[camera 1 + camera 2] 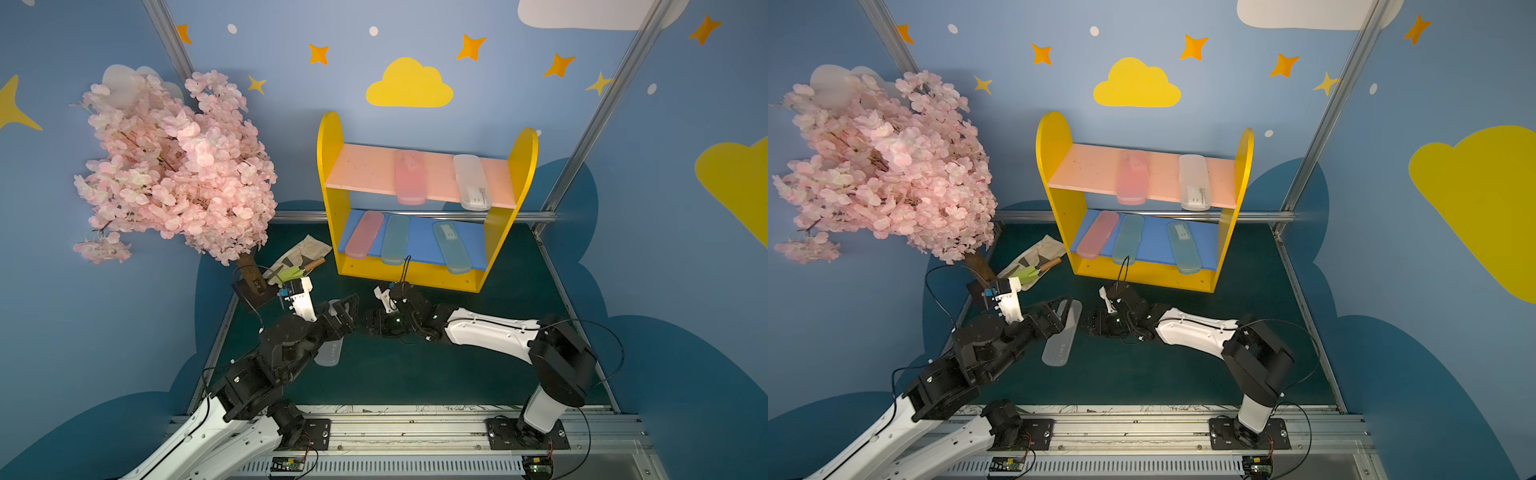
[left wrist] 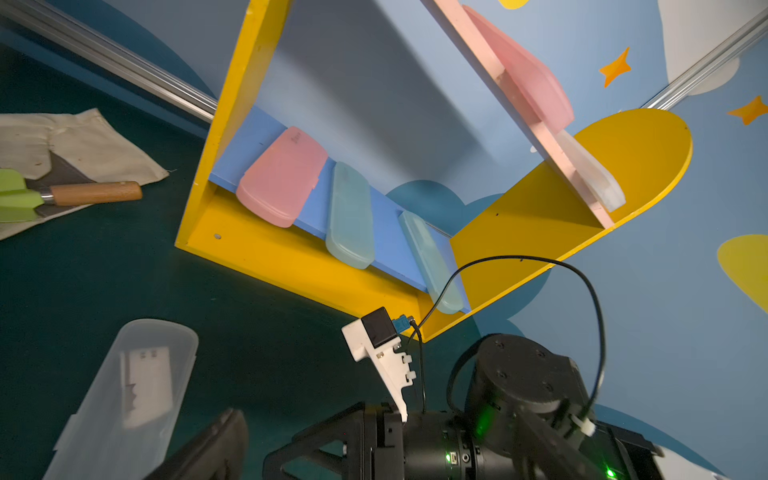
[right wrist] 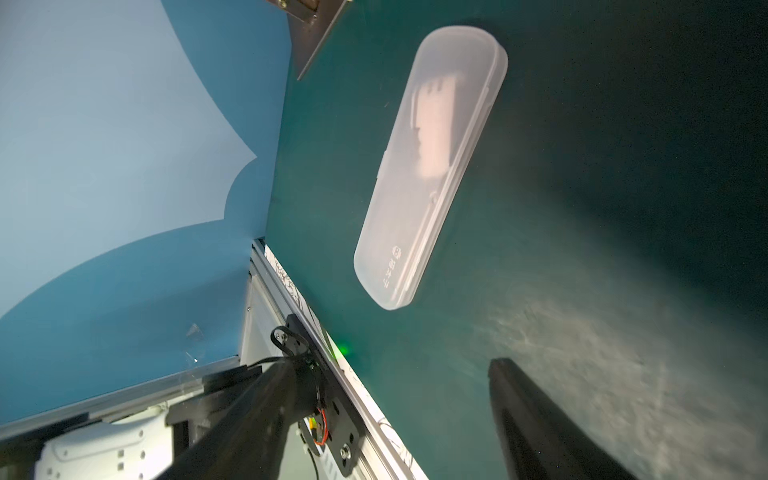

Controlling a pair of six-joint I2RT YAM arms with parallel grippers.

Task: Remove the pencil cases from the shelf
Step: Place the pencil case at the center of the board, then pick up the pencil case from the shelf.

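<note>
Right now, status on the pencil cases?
Left pincer open, empty; right pincer open, empty. One frosted case on the mat, five others on the shelf. Glove with trowel beside shelf, not blocking.

The left arm [image 1: 286, 345] and right arm [image 1: 490, 332] share glossy white shells and matte black joint housings — thin black cables [image 2: 601, 332] loop off them. White brackets [image 2: 382, 357] carry small black cameras [image 2: 377, 332].

Frosted plastic case [image 3: 428, 166], matt green tabletop [image 3: 582, 166], smooth painted shelf [image 1: 330, 166]
</note>
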